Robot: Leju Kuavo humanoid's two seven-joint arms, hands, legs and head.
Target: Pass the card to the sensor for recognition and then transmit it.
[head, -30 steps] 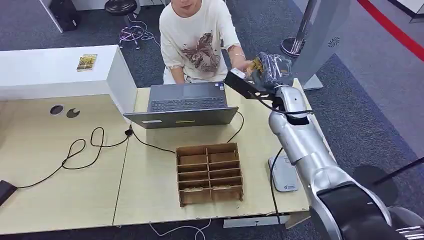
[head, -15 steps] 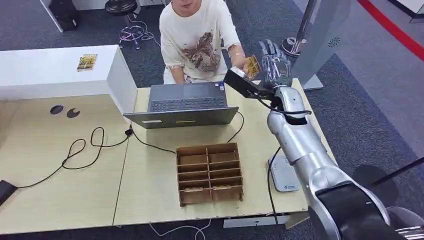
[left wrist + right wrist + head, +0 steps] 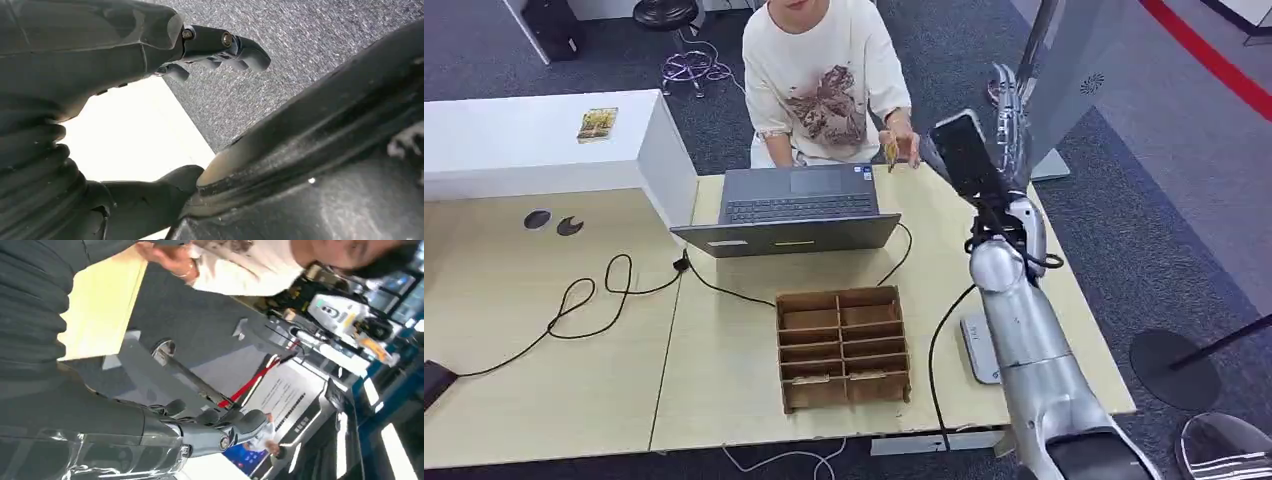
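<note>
A: What is the surface like, and the room?

B: In the head view a pale wooden table (image 3: 554, 330) fills the lower left and centre of the frame, standing on dark grey carpet (image 3: 1164, 160). An open laptop (image 3: 789, 210) sits at upper centre, a wooden compartment box (image 3: 844, 345) at lower centre, and a black cable (image 3: 589, 295) loops across the left. A white cabinet (image 3: 524, 140) stands at upper left with a small yellow booklet (image 3: 597, 124) on top. A white sensor pad (image 3: 981, 350) lies at lower right, just beside the silver arm.

A: And the hands?

B: The right hand (image 3: 1004, 120) is raised at upper right of the frame, fingers (image 3: 225, 427) extended and apart, holding nothing. The left hand (image 3: 150, 50) shows in its wrist view over carpet and a white surface; its fingers are open and extended and hold nothing that I can see.

A: Where is the card?

B: The card (image 3: 891, 152) is in the person's hand (image 3: 899, 145), above the laptop's right corner, at upper centre.

A: What differs from half a second ago?

B: Then the card was up against the right hand, with the person's hand on it. Now the person alone has it, lower and to the left, and the right hand has turned upward, empty.
</note>
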